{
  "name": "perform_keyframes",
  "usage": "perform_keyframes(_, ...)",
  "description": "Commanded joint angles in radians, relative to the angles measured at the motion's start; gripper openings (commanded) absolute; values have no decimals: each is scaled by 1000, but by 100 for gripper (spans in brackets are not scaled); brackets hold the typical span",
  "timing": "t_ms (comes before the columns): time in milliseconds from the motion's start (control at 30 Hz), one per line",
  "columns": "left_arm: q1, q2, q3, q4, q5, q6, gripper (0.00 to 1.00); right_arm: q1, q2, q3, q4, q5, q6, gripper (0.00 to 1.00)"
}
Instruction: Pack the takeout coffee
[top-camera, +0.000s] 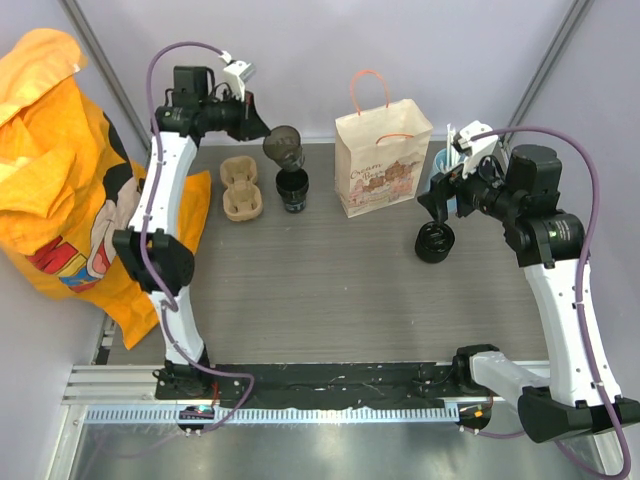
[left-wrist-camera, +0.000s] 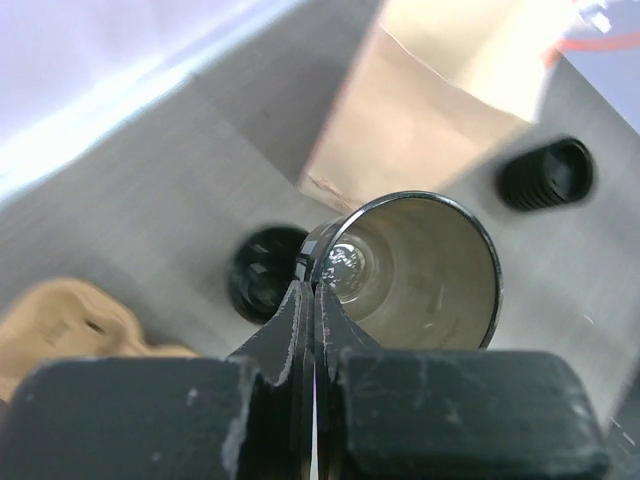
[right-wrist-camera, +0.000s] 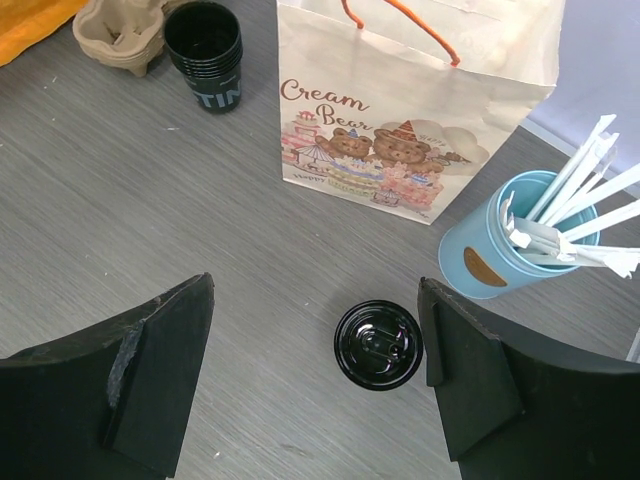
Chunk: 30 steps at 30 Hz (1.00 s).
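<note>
Black takeout cup (left-wrist-camera: 420, 270), unlidded, hangs tilted at eleven o'clock, left jaws pinched shut on its rim, clear of the cup stack (top-camera: 294, 190). Right jaws stand wide over the lid (right-wrist-camera: 378, 343) at three o'clock, apparently for capping; paper bag (top-camera: 382, 158) stands at twelve

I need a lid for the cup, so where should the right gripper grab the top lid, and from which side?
Grip the top lid by opposite edges of its round rim, coming straight down. It lies flat, face up, with the right gripper open above it. The bag and straw cup stand nearby, so a side approach looks cramped.
</note>
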<state>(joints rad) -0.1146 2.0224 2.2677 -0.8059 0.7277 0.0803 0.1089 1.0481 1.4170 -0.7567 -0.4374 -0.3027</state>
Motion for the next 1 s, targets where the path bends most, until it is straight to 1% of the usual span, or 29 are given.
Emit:
perform_keyframes(0, -29, -192, -146, -42, 67, 48, 0, -5, 12, 43, 39, 45, 20, 87)
perform_keyframes(33, -48, -220, -218, -48, 67, 73, 0, -3, 13, 45, 39, 51, 22, 87)
perform_keyframes(100, -83, -293, -284, -58, 67, 88, 0, -3, 16, 48, 39, 58, 19, 87)
perform_keyframes(133, -98, -315, -348, -61, 62, 102, 0, -3, 16, 48, 40, 68, 17, 87)
perform_keyframes(167, -114, -335, -376, -65, 58, 111, 0, -5, 16, 48, 39, 74, 14, 88)
perform_keyframes(200, -146, -374, -408, -65, 47, 121, 0, -5, 16, 46, 36, 80, 11, 88)
perform_keyframes(233, -163, -392, -469, -62, 38, 124, 0, -5, 15, 40, 34, 84, 7, 88)
perform_keyframes(300, -213, -441, -532, -40, 24, 133, 0, -6, 12, 28, 30, 104, -18, 88)
perform_keyframes(333, -229, -456, -593, -27, 18, 133, 0, -5, 7, 10, 30, 120, -29, 88)
perform_keyframes(400, -276, -484, -651, 2, 15, 134, 0, -5, 9, -7, 23, 161, -53, 88)
perform_keyframes(500, -330, -490, -761, 36, 16, 142, 0, -9, 4, -39, 7, 192, -81, 89)
perform_keyframes(633, -391, -481, -839, 92, -7, 136, 0, -9, -25, -93, 10, 213, -95, 89)
perform_keyframes(700, -425, -476, -885, 145, -42, 133, 0, -11, -42, -122, 10, 216, -99, 89)
perform_keyframes(800, -461, -450, -925, 195, -86, 141, 0, -11, -56, -162, 10, 223, -110, 89)
perform_keyframes(967, -490, -378, -945, 231, -73, 128, 0, -12, -71, -207, 22, 244, -119, 90)
